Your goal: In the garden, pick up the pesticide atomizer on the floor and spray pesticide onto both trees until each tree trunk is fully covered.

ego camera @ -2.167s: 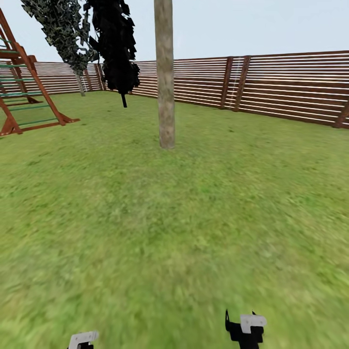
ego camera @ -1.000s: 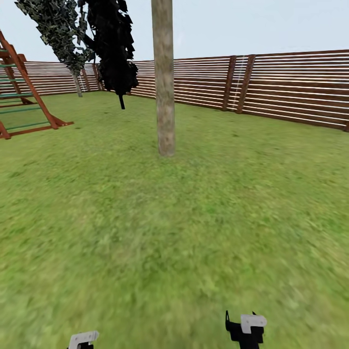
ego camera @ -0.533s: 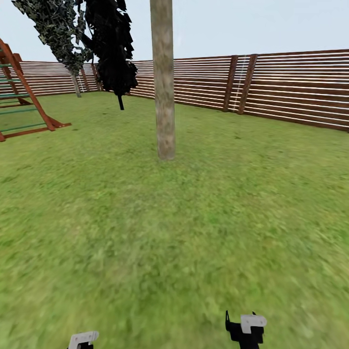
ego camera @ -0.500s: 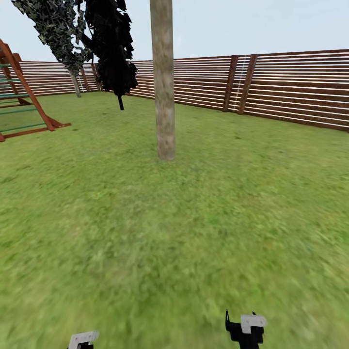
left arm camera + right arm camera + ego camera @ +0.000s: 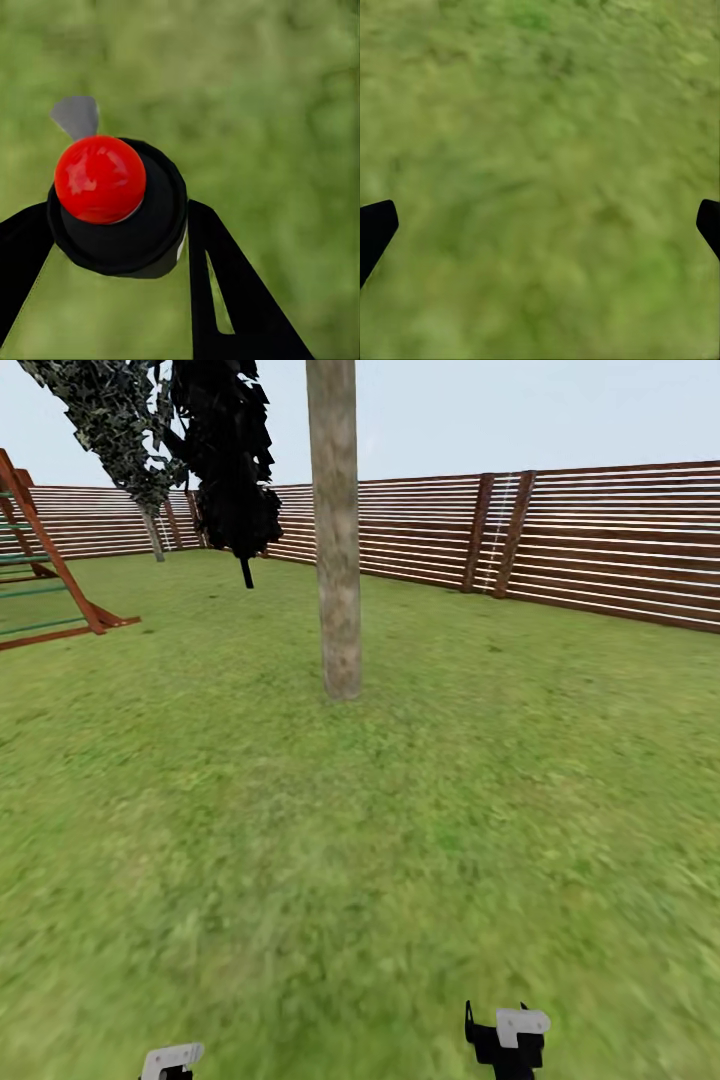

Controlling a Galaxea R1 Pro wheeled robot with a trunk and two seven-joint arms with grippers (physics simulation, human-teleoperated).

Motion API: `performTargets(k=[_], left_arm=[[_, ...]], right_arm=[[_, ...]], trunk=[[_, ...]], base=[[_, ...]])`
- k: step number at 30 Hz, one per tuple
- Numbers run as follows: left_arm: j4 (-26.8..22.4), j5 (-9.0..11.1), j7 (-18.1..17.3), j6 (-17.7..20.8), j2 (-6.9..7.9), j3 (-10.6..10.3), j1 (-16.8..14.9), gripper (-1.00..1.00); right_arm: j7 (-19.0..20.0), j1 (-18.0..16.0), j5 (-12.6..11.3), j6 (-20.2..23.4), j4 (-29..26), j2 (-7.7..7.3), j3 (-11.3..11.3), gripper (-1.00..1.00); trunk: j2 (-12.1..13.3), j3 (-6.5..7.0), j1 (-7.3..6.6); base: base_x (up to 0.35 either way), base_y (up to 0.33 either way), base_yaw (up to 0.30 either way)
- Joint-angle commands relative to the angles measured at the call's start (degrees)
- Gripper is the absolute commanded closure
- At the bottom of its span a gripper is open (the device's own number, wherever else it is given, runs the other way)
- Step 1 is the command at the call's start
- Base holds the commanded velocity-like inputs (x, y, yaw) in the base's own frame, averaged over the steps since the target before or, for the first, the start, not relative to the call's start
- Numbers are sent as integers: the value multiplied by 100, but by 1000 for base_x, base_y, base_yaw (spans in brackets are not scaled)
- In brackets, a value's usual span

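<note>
One tree trunk [image 5: 338, 560], thick, pale grey-brown and mottled, rises from the garden lawn [image 5: 400, 840] straight ahead, a few metres off; its crown is cut off above. In the left wrist view my left gripper [image 5: 120, 225] is shut on the pesticide atomizer [image 5: 101, 180], a black body with a red round top and a small grey tab, held over grass. My right gripper [image 5: 540, 225] hangs open above bare grass, nothing between its black fingertips [image 5: 375, 229]. Both wrists peek in at the head view's lower edge. No pesticide specks show on the trunk.
A brown slatted fence [image 5: 600, 540] runs along the back and right. Two dark cone-shaped trees [image 5: 225, 450] stand at the back left, beyond the trunk. A red-brown wooden climbing frame [image 5: 45, 580] stands at far left. Open lawn lies between me and the trunk.
The whole view has crept forward and turned a little: the trunk looks slightly larger and its base lower, and the climbing frame has slid left. Both arms hold their pose.
</note>
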Motion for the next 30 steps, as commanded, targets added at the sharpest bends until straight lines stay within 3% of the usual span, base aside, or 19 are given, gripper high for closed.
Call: performTargets(k=[1, 7, 30], left_arm=[[6, -18, -41, -14, 0, 49, -4, 100], [5, -18, -41, -14, 0, 50, -4, 100], [5, -15, -41, -14, 0, 51, -4, 100]], right_arm=[[-32, -3, 59, -10, 4, 3, -36, -100], [-32, -3, 57, -10, 4, 3, -38, -100], [-32, -3, 57, -10, 4, 3, -37, -100]], trunk=[[-2, -5, 3], [-2, -5, 3], [-2, -5, 3]], base=[[338, 0, 49], [338, 0, 150], [338, 0, 3]])
